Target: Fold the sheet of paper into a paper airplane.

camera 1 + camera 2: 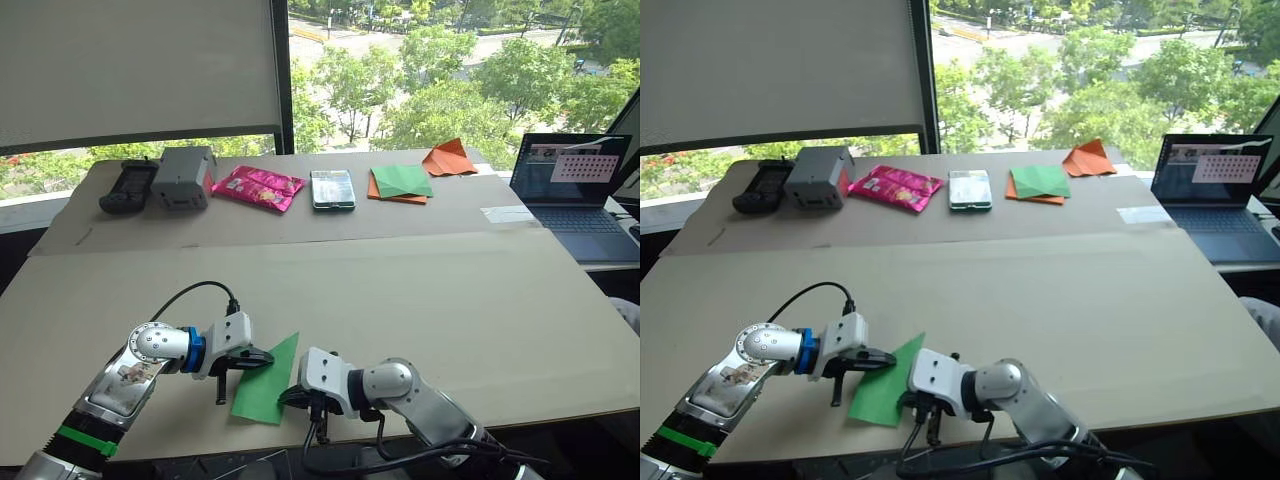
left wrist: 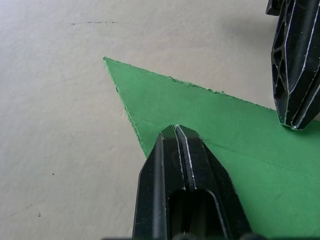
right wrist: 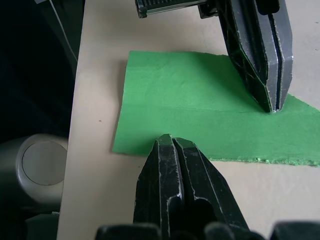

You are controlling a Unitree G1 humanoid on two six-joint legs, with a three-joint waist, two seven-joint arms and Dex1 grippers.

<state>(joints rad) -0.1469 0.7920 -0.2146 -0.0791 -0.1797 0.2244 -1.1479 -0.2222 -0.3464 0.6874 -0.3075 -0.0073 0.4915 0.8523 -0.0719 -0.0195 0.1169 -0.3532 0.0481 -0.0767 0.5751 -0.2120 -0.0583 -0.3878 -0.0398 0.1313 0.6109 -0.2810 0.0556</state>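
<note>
The sheet of paper (image 1: 268,382) is bright green and lies flat near the table's front edge as a narrow pointed wedge, with a crease running along its length (image 2: 235,150). My left gripper (image 1: 266,357) is shut, and its tip (image 2: 176,129) rests on the paper's left side near the point. From the right, my right gripper (image 1: 284,397) is also shut. Its tip (image 3: 170,138) touches the paper's right edge by the wide end. In each wrist view the other gripper's closed fingers (image 3: 265,65) stand on the green surface.
On the far cardboard strip lie a black device (image 1: 128,186), a grey box (image 1: 183,177), a pink packet (image 1: 257,187), a flat silver pack (image 1: 332,189), a green-and-orange paper stack (image 1: 400,183) and an orange pointed paper shape (image 1: 449,158). A laptop (image 1: 575,190) stands at the right.
</note>
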